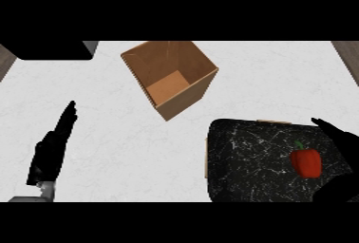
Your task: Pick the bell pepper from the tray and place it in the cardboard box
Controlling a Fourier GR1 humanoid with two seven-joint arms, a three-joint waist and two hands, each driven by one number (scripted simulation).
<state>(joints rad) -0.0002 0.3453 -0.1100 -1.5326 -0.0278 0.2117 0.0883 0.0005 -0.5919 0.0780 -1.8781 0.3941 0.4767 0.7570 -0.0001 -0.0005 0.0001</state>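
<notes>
On the dark speckled tray (245, 161), toward its right side, lies the red bell pepper (306, 162), green stem pointing up-frame. Nothing touches it. Right hand (344, 140) sits just beside the pepper at the frame's right edge, over the tray's right rim; fingers straight and spread, holding nothing (lower part of the hand merges with a dark shape at the bottom corner, hard to separate). Left hand (52, 147) rests at lower left on the white counter (126, 142), well apart from the tray, fingers straight and pressed together, pointing up-frame. Cardboard box (170, 76) stands open near top centre, apart from the tray; its interior shows only bare cardboard. Dark block (49, 50) at the top-left corner.
</notes>
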